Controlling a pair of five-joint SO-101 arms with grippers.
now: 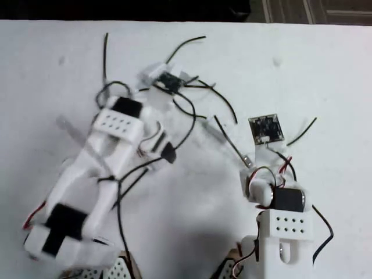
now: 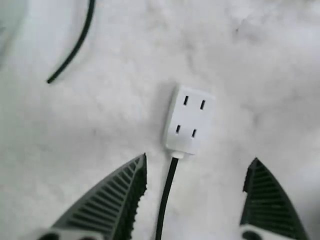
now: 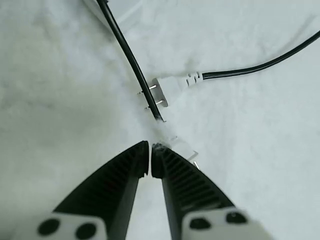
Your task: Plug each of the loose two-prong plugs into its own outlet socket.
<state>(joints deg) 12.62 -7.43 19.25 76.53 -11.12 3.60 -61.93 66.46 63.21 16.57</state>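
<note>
Ribbed fingers of the left hand sit closest, spread wide with nothing between them except the socket's cord, which runs up the gap. Just beyond the tips lies the white socket, flat on the bench, face up, with both pairs of slots empty. My guess is the hand straddles the cord so it can close on the block and steady it. Farther past the socket, a loose black cord end curls off.

The right hand is well apart from the socket. Its fingers are closed together and seem to grip nothing. A pale piece touches the tips, too blurred to name. Just beyond lies a white plug, prongs bare and pointing at a black cord that crosses in front of them. Its own lead trails away behind. No plug is seated yet. By my reading, this hand must open before it can take the plug and carry it to the socket.
</note>
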